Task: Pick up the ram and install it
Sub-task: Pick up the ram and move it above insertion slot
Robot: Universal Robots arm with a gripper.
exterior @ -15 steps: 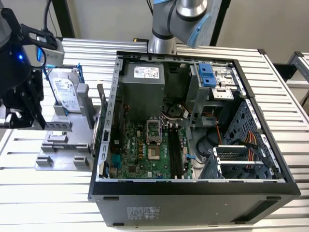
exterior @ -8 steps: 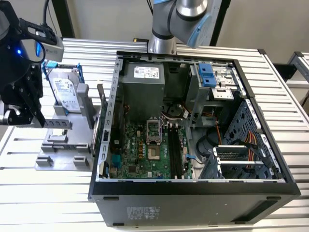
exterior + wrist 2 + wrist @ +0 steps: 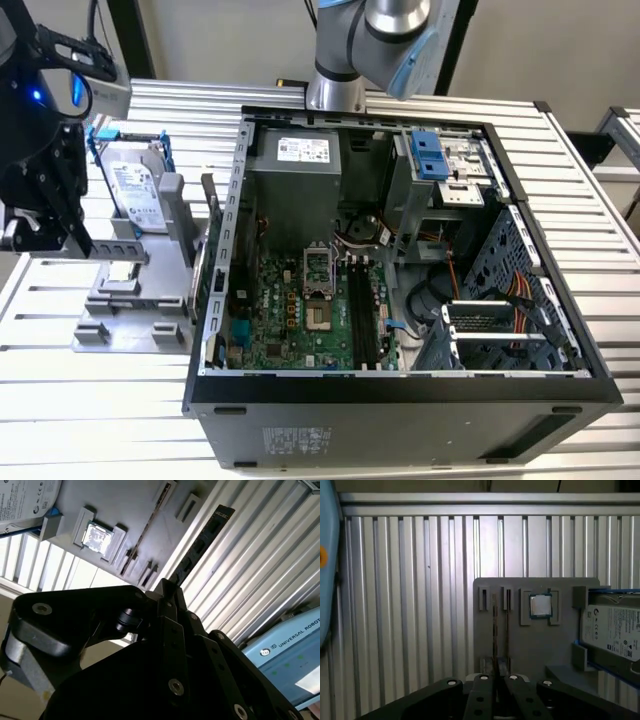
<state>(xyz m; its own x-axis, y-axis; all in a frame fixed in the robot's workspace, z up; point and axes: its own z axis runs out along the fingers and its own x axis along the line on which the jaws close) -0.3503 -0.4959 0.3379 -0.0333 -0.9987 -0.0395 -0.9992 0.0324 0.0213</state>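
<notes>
Jaws pinch one ram (image 3: 201, 542), one processor chip (image 3: 96, 536) lying nearby.

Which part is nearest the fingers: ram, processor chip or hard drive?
The ram, the thin dark stick running out from the fingers; chip and hard drive sit farther off.

Room light bright and even, from overhead. Exterior view: slatted table (image 3: 100, 400) pale with soft sheen; computer case (image 3: 400, 420) darker inside, corners in shadow; small blue light (image 3: 38, 97) glows on dark housing. Second wrist view: hard white glare on slats, gripper (image 3: 167, 587) near-black silhouette, ram (image 3: 202, 542) pinched in it, backlit. First wrist view dimmer, greyish, one bright streak down slats.
</notes>
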